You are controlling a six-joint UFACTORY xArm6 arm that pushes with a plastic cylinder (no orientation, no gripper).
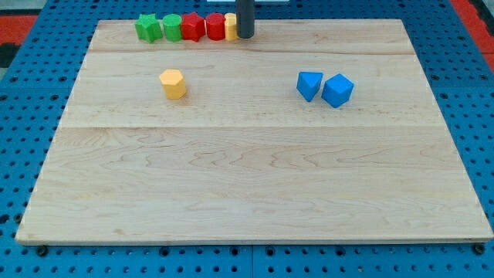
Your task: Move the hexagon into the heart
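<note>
The yellow hexagon (174, 83) sits apart mid-table (247, 193); the gripperless tool tip (245, 35) is moving beside the top row, touching nothing to push

Hexagon (174, 83) lies left, two blocks (325, 87) right, a row (185, 27) behind.

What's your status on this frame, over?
My tip at the view's top edge, touching the row's yellow block. Yellow hexagon alone, left of centre, untouched. Heart not identifiable among the row's blocks. Nothing near the hexagon.
</note>
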